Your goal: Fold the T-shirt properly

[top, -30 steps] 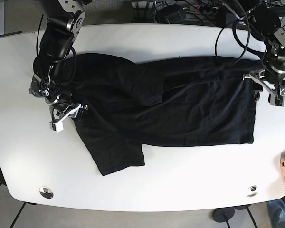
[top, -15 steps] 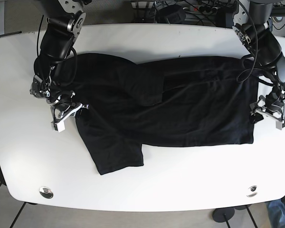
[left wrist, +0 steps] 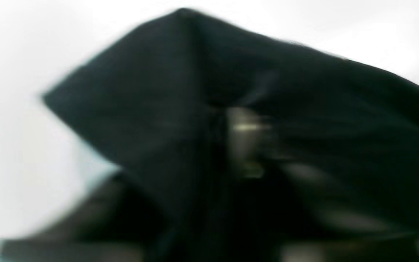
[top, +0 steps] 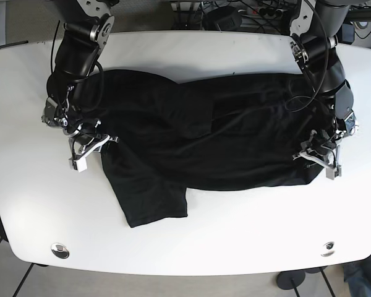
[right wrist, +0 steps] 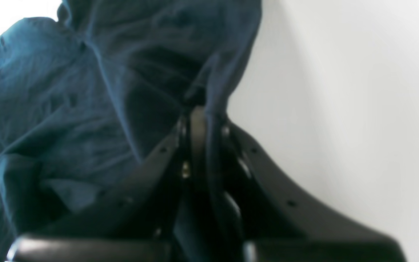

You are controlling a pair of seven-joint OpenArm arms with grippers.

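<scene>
White counter [top: 235, 235] | black shirt [top: 235, 142] spread mid-frame | your right end effector [top: 86, 150] clamps its left edge | left end effector [top: 319, 156] grips lower-right hem, view blurred

One black T-shirt [top: 216, 133]. One white table [top: 235, 235]. Two robot arms, each with one gripper: left gripper [top: 321, 158], right gripper [top: 86, 148].

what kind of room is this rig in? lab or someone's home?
Most likely a robotics lab or workshop. The black T-shirt lies on a bare white table with bolt fittings at its front corners, a tangle of cables and a power strip runs behind it, and nothing domestic is in view.
</scene>
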